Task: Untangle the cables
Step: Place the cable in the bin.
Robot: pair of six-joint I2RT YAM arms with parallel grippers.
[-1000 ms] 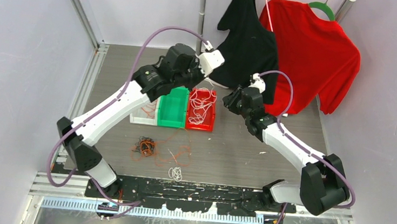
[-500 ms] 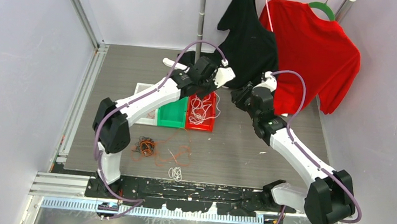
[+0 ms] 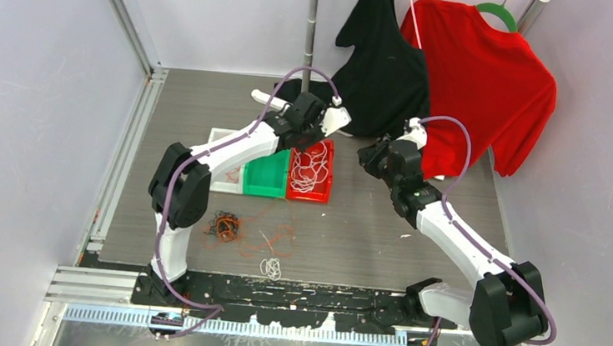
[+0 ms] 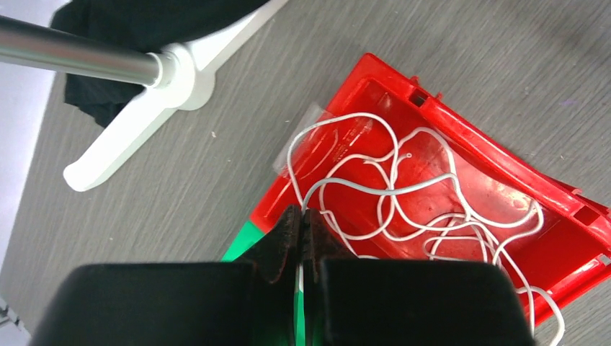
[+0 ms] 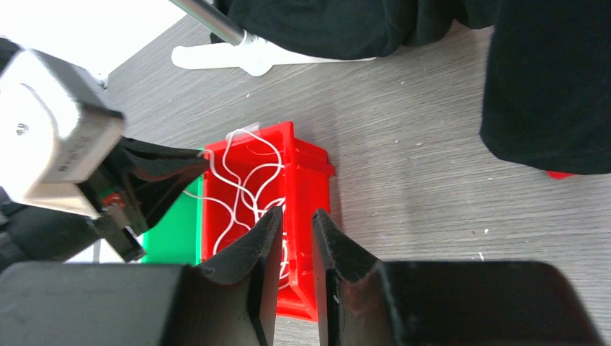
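A white cable [image 3: 312, 165] lies looped in the red bin [image 3: 308, 193]. My left gripper [image 3: 313, 138] hangs over the bin's far left corner. In the left wrist view it [image 4: 301, 213] is shut on one end of that white cable [image 4: 403, 191], which runs up from the red bin [image 4: 468, 126] into the fingertips. My right gripper [image 3: 369, 155] hovers just right of the bin; in its wrist view it [image 5: 295, 213] stands open by a narrow gap, holding nothing, above the bin's right wall [image 5: 317, 169]. A tangle of orange-red and black cables [image 3: 223, 226] and a small white cable [image 3: 271, 266] lie on the table near the front.
A green bin [image 3: 265, 174] and a white bin [image 3: 225, 184] stand left of the red one. A metal pole [image 3: 310, 23] on a white foot [image 3: 264, 96] rises behind them. A black shirt [image 3: 384, 63] and a red shirt [image 3: 483, 80] hang at the back right.
My left arm has folded inward and lowered its shut gripper over the back of the red bin. The right gripper's jaws have narrowed.
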